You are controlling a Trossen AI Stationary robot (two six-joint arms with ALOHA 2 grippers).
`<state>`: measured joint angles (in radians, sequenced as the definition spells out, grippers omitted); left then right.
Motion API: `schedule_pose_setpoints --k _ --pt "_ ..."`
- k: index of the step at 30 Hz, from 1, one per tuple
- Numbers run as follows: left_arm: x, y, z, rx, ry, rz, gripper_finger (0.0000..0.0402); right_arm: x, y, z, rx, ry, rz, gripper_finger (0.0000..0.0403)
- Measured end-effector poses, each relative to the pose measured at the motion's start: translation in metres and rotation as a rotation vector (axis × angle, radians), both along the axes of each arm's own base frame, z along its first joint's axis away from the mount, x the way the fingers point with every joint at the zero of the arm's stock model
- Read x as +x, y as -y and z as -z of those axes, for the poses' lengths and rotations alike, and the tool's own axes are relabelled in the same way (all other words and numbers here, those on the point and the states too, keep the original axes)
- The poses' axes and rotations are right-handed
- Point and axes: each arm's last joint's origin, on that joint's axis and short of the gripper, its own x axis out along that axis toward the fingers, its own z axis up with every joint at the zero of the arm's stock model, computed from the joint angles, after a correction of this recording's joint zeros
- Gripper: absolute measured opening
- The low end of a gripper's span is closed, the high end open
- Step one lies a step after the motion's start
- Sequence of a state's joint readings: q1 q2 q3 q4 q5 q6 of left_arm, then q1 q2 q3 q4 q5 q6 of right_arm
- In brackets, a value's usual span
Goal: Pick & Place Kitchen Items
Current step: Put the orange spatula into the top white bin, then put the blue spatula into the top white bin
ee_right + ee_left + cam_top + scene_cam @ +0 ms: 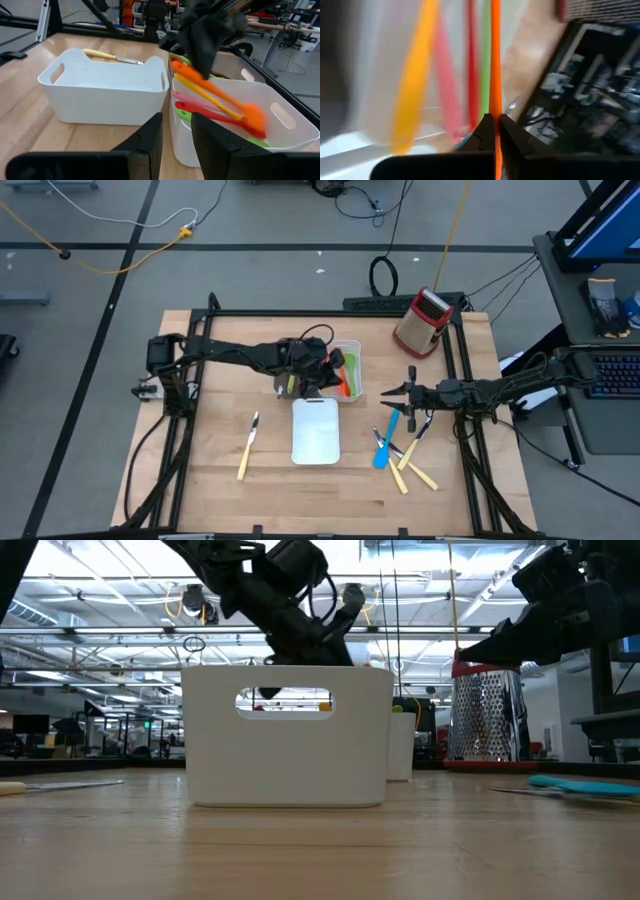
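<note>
A white bin (352, 348) (290, 135) at the table's middle far side holds pink, red, green and yellow utensils (200, 107). Above it, my left gripper (322, 377) (210, 40) is shut on an orange spatula (220, 95). The spatula's head (252, 117) is low inside the bin. Whether it touches the other utensils, I cannot tell. My right gripper (395, 392) (176, 135) waits open at the right with nothing between its fingers. Below it on the table lie a blue spatula (385, 442) and cream-handled knives (410, 472). My left gripper pinches the orange spatula's thin handle (495, 112) between its two fingers, some way in from the handle's free end. The fingers come slanting down from the table's left. The handle runs on ahead of them, sloping down into the bin.
A second white bin (316, 432) (105, 107) stands near the middle, with nothing showing inside. A cream-handled knife (247, 446) lies to its left. A red-and-metal box grater (422, 320) stands at the far right. Black frame rails run along the table's edges.
</note>
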<state>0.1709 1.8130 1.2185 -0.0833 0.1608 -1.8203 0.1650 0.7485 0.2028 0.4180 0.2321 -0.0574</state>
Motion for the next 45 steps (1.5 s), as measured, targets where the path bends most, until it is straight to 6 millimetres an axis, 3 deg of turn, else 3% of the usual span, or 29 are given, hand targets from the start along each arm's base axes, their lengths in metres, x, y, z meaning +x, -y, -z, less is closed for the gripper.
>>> schedule_pose_setpoints --k 15,21,28,37,45 --pt "-0.001 -0.002 0.001 0.004 -0.02 -0.005 0.0005 0.0 0.0 0.0 -0.001 -0.004 0.0 0.0093" --pt "-0.001 -0.001 0.0 0.034 -0.018 0.021 0.004 0.0 0.0 0.0 0.0 -0.004 -0.001 0.0093" --pt "-0.009 -0.005 -0.027 0.201 0.073 0.122 0.0077 0.0 0.0 0.0 -0.001 -0.007 -0.001 0.0093" --pt "-0.041 0.032 -0.079 0.478 0.092 0.201 0.0049 0.0 0.0 0.001 -0.002 -0.015 0.0 0.0093" --pt "-0.062 0.076 -0.107 0.776 0.099 0.294 0.0004 0.001 0.0 -0.005 0.01 0.052 -0.001 0.0093"
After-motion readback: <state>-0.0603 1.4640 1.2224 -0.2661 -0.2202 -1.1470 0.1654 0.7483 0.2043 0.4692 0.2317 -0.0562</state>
